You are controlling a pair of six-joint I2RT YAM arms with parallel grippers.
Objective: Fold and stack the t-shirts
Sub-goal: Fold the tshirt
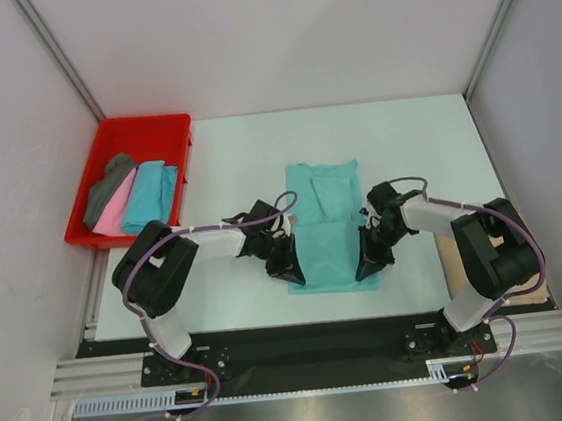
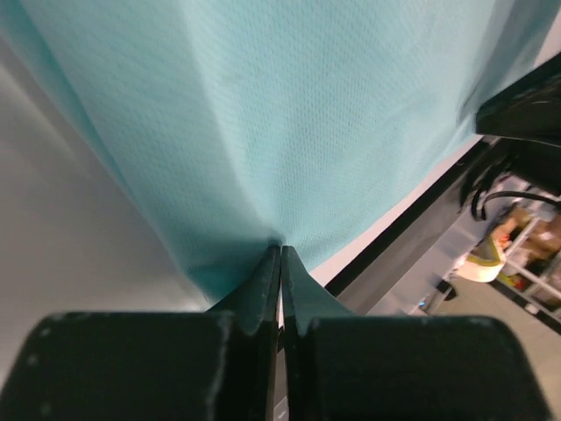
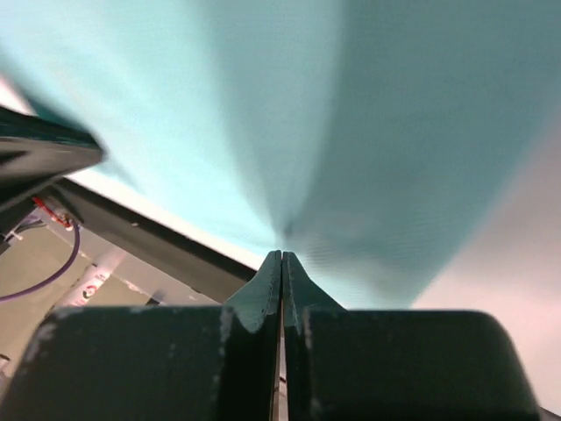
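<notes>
In the view from above, the mint green t-shirt [image 1: 325,228] lies flat in the middle of the counter [image 1: 424,135], between my two arms. Its sides look already folded in, so it is a narrow strip. Its long axis runs from the lower edge, near my bases, up toward the top of the frame. My left pincer [image 1: 285,265] sits at the lower left corner of this strip, and my right pincer [image 1: 365,262] at the lower right corner. Both arms are equally near to the cloth. In the upper left of the frame the red tray [image 1: 167,127] holds a dark grey t-shirt [image 1: 108,188], a pink t-shirt [image 1: 116,216] and a turquoise t-shirt [image 1: 149,196], well apart from my work.

In the left wrist view, my left pincer [image 2: 280,250] is pressed together, and the mint cloth [image 2: 289,114] runs under the tips and spreads away over the upper part of the frame. I judge it is only pressing on the cloth there.

In the right wrist view, my right pincer [image 3: 281,256] is also pressed together, with the mint cloth [image 3: 351,114] lying flat under the tips and spreading upward. The picture is blurred, so I cannot see the cloth clearly.

The rest of the shirt lies beyond both pincers, toward the top of the frame. So I think the next fold must carry this near hem along the long axis to the far end, with both sides level.
</notes>
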